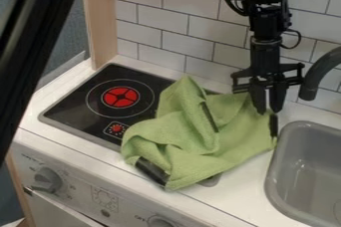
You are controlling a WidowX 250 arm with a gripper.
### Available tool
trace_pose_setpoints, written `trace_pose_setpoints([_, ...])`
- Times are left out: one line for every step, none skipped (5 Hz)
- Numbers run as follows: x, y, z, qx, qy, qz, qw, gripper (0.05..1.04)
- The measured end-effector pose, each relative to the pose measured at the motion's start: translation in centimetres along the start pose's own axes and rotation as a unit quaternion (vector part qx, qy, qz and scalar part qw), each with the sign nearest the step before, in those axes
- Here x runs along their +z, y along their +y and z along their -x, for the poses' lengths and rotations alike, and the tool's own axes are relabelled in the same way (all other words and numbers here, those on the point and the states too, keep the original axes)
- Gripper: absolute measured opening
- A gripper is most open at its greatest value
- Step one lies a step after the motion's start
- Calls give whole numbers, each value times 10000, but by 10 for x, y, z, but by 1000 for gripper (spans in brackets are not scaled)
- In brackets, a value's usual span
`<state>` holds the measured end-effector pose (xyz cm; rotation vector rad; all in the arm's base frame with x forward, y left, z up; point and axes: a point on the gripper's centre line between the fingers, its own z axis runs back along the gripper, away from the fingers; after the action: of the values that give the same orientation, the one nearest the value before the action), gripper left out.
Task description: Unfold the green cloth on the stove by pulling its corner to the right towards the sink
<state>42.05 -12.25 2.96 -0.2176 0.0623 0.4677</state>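
My gripper [268,110] hangs over the back right part of the green cloth [190,144], and its two fingers stand a little apart. If they touch it, I cannot tell. The cloth lies crumpled, partly on the black stove [77,101], partly on the white counter [243,198], near the grey sink [276,176].

Gray sink [282,147], faucet [311,82] (dark, curved), tiled wall [178,28]
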Motion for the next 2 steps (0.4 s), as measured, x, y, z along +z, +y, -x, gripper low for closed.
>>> trace_pose_setpoints([1, 2, 3, -62, 111, -20, 9999, 784])
trace_pose_setpoints([1, 3, 4, -128, 142, -41, 9998, 1009])
